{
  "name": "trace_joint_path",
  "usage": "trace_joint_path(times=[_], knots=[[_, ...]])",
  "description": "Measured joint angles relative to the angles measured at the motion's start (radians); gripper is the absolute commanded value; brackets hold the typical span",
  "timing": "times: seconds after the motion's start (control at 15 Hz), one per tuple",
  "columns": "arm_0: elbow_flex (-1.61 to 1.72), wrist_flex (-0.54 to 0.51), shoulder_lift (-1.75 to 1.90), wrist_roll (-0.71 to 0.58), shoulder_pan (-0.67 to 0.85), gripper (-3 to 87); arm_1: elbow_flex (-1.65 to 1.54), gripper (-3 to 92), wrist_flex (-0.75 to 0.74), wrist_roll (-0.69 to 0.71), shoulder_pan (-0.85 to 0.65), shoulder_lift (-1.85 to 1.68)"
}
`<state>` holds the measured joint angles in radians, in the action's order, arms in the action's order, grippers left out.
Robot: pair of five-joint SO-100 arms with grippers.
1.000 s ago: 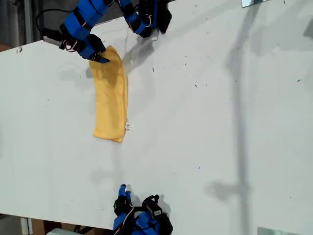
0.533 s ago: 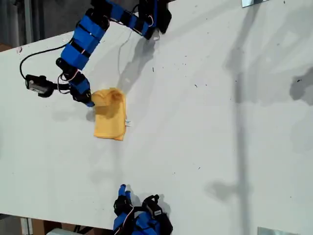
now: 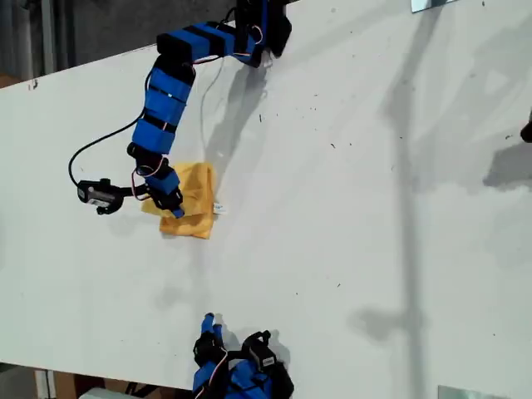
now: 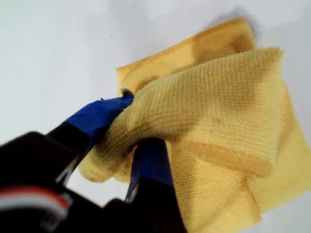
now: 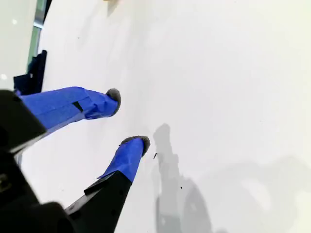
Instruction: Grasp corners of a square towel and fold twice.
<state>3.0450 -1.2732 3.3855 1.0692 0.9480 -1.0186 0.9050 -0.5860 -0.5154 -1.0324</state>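
Note:
The yellow-orange towel (image 3: 195, 195) lies folded into a small packet on the white table (image 3: 349, 208), left of centre in the exterior view, its white tag (image 3: 219, 210) poking out on that view's right. My first gripper (image 3: 172, 205) reaches down from the far edge and is shut on a bunched fold of the towel (image 4: 218, 121). In the first wrist view its blue fingers (image 4: 97, 116) pinch the cloth of the bunched upper layer. My second gripper (image 5: 127, 118) stands open over bare table, parked at the near edge (image 3: 209, 326).
A black cable (image 3: 96, 148) loops from the first arm to its wrist camera (image 3: 98, 195). Pale flat pieces show at the exterior view's top right (image 3: 432, 4) and bottom right (image 3: 470, 392). Dark shadows cross the table's right part in that view.
My first gripper has carried the towel's far end toward the near end. The long strip is now doubled into a short packet. The second arm has not moved.

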Motion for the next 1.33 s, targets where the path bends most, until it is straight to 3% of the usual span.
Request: trace_joint_path(times=[0.13,0.2,0.4,0.6,0.67,0.73,0.8,0.93,1.07,1.13,1.2,1.33], knots=[[0.0,-0.002,0.003,0.0,0.0,12.2,0.0,49.8,0.029,0.0,0.002,0.0],[0.0,-0.003,0.003,0.0,-0.002,12.2,0.0,52.4,0.064,0.0,-0.011,-0.008],[0.006,-0.003,0.011,0.0,-0.003,12.2,-0.008,52.2,0.224,0.009,-0.087,-0.324],[0.006,-0.003,0.014,0.0,-0.003,12.1,-0.394,51.2,0.256,-0.066,-0.144,-0.792],[0.006,-0.003,0.021,0.0,-0.003,12.1,-0.612,39.3,0.238,-0.114,-0.115,-0.936],[0.006,-0.006,0.031,0.0,-0.003,12.3,-0.853,18.5,0.181,-0.173,-0.075,-1.081],[0.011,-0.018,0.048,-0.002,-0.003,12.7,-1.114,12.1,0.152,-0.239,-0.063,-1.273],[0.012,-0.035,0.071,-0.003,-0.037,12.2,-1.546,12.1,0.236,-0.364,-0.005,-1.786],[0.023,-0.037,0.075,0.041,-0.146,12.1,-1.706,12.1,0.344,-0.479,0.103,-2.189],[0.035,-0.035,0.075,0.091,-0.202,11.5,-1.787,12.1,0.324,-0.508,0.15,-2.229],[0.052,-0.034,0.078,0.163,-0.247,4.0,-1.839,12.1,0.331,-0.558,0.147,-2.23],[0.063,-0.04,0.08,0.308,-0.365,4.2,-1.856,12.1,0.433,-0.657,0.133,-2.253]])
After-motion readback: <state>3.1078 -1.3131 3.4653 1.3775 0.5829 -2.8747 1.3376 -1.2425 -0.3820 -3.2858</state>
